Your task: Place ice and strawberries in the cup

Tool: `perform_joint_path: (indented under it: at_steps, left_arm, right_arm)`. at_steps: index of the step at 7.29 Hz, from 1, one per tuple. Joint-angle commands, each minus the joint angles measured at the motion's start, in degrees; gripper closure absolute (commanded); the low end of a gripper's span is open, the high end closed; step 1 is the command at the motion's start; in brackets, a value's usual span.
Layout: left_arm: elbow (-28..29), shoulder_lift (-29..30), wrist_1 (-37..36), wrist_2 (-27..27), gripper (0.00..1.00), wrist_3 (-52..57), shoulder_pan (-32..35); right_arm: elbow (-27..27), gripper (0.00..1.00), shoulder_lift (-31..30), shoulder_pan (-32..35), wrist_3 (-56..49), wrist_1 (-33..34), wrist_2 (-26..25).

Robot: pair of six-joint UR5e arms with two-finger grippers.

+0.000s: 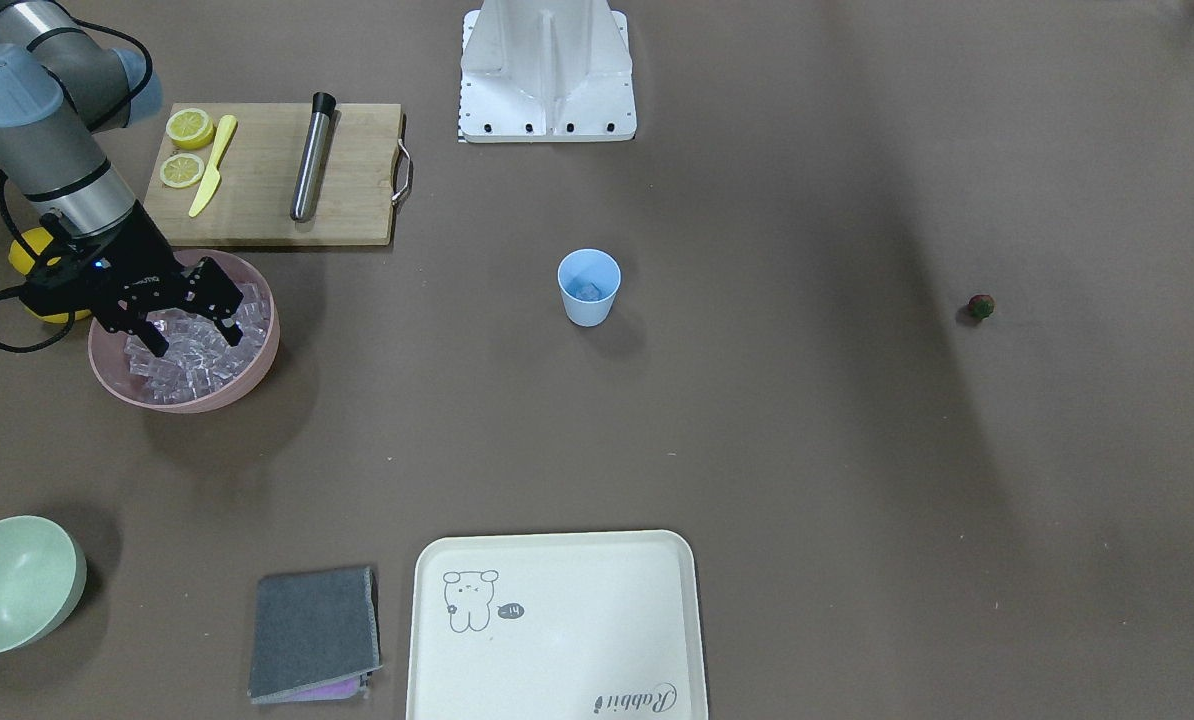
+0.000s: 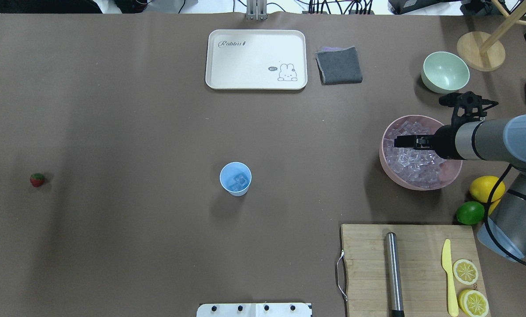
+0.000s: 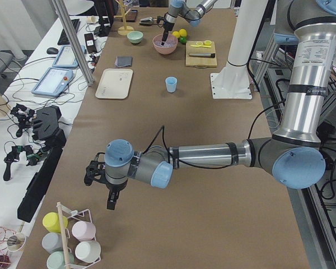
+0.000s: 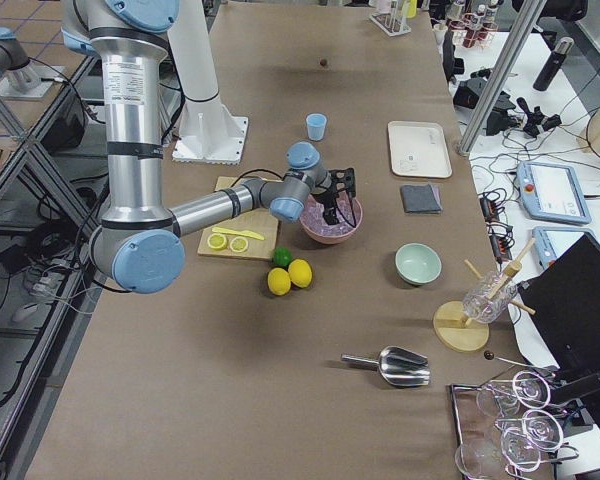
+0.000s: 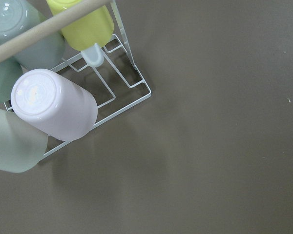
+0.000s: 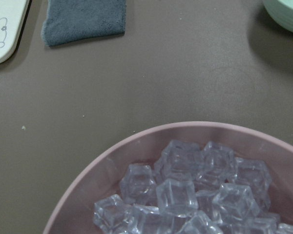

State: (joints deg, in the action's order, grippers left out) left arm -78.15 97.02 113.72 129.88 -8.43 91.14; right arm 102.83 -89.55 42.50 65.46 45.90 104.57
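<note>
Front-facing view: your right gripper (image 1: pixel 192 330) hangs near the picture's 9 o'clock edge. Its two black fingers are spread apart and empty, with the tips just over a pile of small, clear, glassy ice cubes (image 1: pixel 192 368) in a round pink plastic bowl (image 1: pixel 197 405). The small light blue plastic cup (image 1: pixel 588 290) stands upright at the centre with a little ice inside. The one tiny dark red strawberry with a green top (image 1: pixel 980 306) lies on the brown table (image 1: pixel 757 450) at 3 o'clock, well apart from the cup. Overhead view: the ice cubes (image 2: pixel 415 166) lie directly beneath the fingers, the cup (image 2: pixel 235 178) sits toward 8 o'clock from them, and the strawberry (image 2: pixel 37 179) lies at 9 o'clock from the cup. Left side view: your left gripper (image 3: pixel 110 200) hangs beside a wire rack (image 3: pixel 84 214) of upturned pastel tumblers (image 3: pixel 81 230), far from everything in the task. You cannot tell whether its fingers are apart or together. Right side view: the right gripper points down into the pink bowl. Left wrist view: only the rack and bare table show. Right wrist view: ice cubes fill the lower half and no fingers show. The cubes have no long axis, so a straight descent looks enough. The right arm is much the nearer one to the ice.
</note>
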Motion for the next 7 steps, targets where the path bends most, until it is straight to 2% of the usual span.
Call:
perform_joint_path:
  at_steps: [1, 2, 4, 5, 6, 7]
  left_arm:
    - [-0.08, 0.27, 0.01, -0.24, 0.02, -0.01, 0.00]
    - [-0.08, 0.36, 0.01, -0.24, 0.02, -0.01, 0.00]
    - [-0.43, 0.36, -0.08, -0.24, 0.02, -0.01, 0.00]
    - [-0.43, 0.27, -0.08, -0.24, 0.02, -0.10, 0.00]
    - [-0.34, 0.27, -0.08, -0.24, 0.02, -0.10, 0.00]
    - [-0.43, 0.10, -0.08, -0.24, 0.02, -0.10, 0.00]
  right_arm:
    - [0.00, 0.25, -0.36, -0.23, -0.59, 0.16, 0.10]
    - [-0.09, 0.31, -0.71, -0.32, -0.86, 0.16, 0.02]
    - [0.17, 0.60, -0.80, -0.23, -1.04, 0.16, 0.28]
    - [0.53, 0.72, -0.80, -0.05, -1.04, 0.16, 0.80]
    - [0.62, 0.88, -0.71, 1.43, -1.04, 0.24, 3.24]
    - [0.53, 1.00, -0.80, 1.96, -1.04, 0.25, 3.70]
